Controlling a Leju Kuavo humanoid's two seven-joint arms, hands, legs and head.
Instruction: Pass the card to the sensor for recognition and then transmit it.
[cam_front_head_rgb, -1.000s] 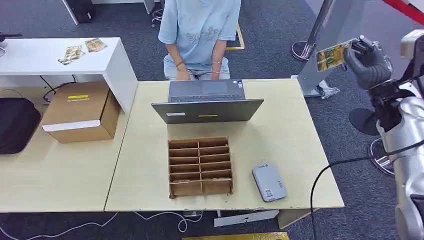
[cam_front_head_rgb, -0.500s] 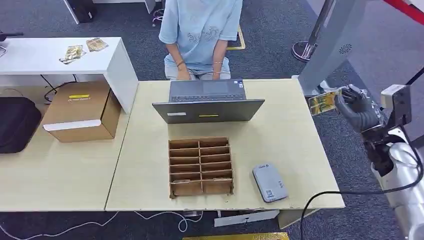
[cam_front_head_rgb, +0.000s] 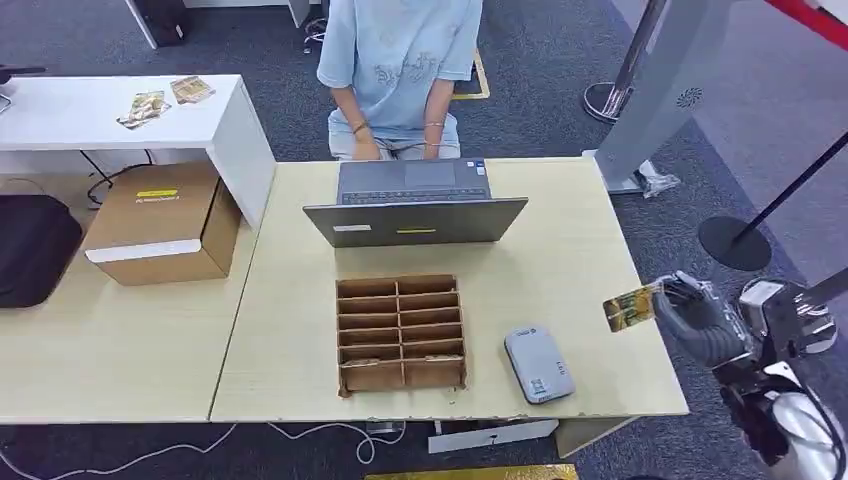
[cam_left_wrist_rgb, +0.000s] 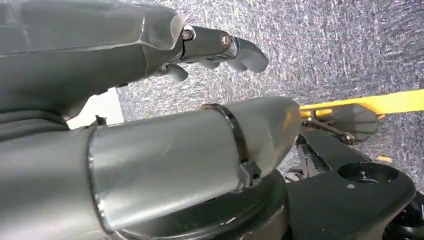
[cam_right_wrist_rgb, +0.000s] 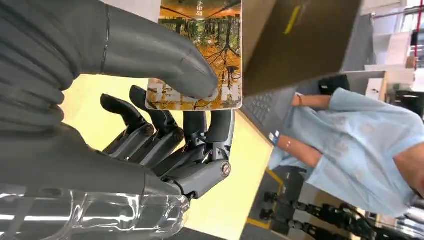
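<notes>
My right hand (cam_front_head_rgb: 700, 320) hangs just off the table's right edge and pinches a card (cam_front_head_rgb: 632, 307) printed with autumn trees. In the right wrist view the thumb presses the card (cam_right_wrist_rgb: 205, 55) against the fingers (cam_right_wrist_rgb: 170, 145). The grey sensor (cam_front_head_rgb: 538, 363) lies flat on the table near its front edge, to the left of the card and lower. My left hand (cam_left_wrist_rgb: 150, 45) hangs over grey carpet with nothing in it, its fingers loosely curved and apart.
A cardboard divider box (cam_front_head_rgb: 401, 332) with several slots sits mid-table. An open laptop (cam_front_head_rgb: 414, 205) stands behind it, and a person (cam_front_head_rgb: 400, 70) sits at it. A brown carton (cam_front_head_rgb: 160, 222) rests on the left table (cam_front_head_rgb: 120, 350). Stanchion bases (cam_front_head_rgb: 735, 242) stand on the right.
My right hand has come down with the card from high at the right, past the table's far corner, to just beside its right edge near the sensor.
</notes>
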